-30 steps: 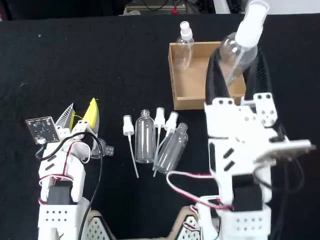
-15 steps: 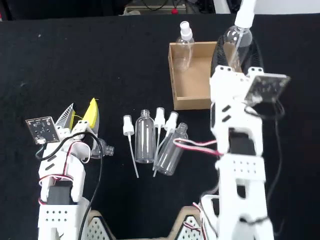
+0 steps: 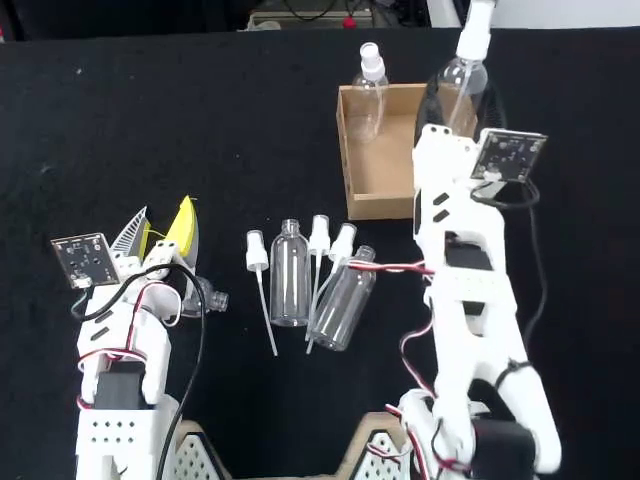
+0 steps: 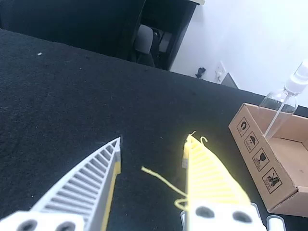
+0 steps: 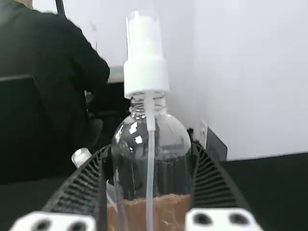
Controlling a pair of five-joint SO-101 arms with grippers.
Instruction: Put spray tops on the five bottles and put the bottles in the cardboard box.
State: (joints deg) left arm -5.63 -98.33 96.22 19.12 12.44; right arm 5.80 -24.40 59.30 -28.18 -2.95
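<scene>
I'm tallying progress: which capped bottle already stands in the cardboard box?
The bottle in the cardboard box's far left corner. The other capped bottle is held above the box by the right gripper.

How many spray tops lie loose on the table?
3. One spray top lies left of the two bare bottles; two more lie between them. Others may be hidden.
</scene>
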